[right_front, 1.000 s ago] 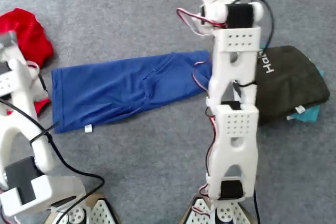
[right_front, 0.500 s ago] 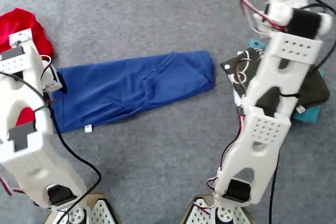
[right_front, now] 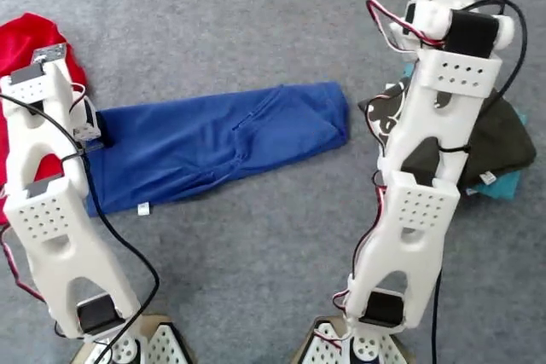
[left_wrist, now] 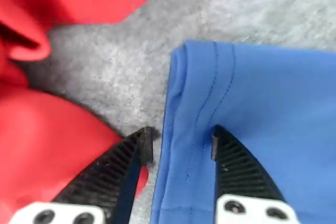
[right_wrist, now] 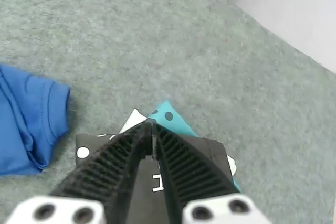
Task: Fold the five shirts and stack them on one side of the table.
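Note:
A blue shirt lies folded into a long strip across the middle of the grey table. My left gripper is at its left end. In the left wrist view that gripper is open, its fingers straddling the blue shirt's stitched edge. A red shirt lies crumpled at the far left, close beside the gripper. At the right, a dark shirt lies on a teal shirt. My right gripper is shut well above the dark shirt, near a teal corner.
The grey felt table has free room in front of the blue shirt and behind it. Both arm bases stand at the near edge. The blue shirt's sleeve end lies a short way from the dark stack.
My left arm has stretched forward to the blue shirt's left end. My right arm has swung from the blue shirt's right end over to the dark shirt.

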Robot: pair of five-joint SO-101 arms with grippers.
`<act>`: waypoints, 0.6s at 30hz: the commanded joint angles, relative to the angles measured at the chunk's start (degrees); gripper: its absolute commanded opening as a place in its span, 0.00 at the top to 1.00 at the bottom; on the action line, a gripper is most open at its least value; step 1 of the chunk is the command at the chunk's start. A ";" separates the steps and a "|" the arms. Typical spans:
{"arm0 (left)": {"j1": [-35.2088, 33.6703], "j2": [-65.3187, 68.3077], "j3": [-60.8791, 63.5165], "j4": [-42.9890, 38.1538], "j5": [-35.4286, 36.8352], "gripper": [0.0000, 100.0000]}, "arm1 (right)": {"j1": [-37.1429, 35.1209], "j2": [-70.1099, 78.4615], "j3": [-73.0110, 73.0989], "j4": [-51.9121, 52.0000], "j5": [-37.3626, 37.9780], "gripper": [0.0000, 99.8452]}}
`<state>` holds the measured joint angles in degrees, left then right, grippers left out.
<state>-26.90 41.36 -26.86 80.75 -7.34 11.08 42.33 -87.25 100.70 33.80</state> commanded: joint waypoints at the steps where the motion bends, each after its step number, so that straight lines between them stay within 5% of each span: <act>1: -0.57 1.85 -2.15 0.88 -1.23 0.80 | -1.05 -0.40 -2.33 0.00 0.26 0.98; 18: 0.22 3.69 -2.33 0.88 2.37 0.97 | 2.46 -0.66 -6.02 0.18 0.18 0.98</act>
<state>-26.46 45.23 -29.14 81.63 -5.58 11.43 42.42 -88.84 100.70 33.80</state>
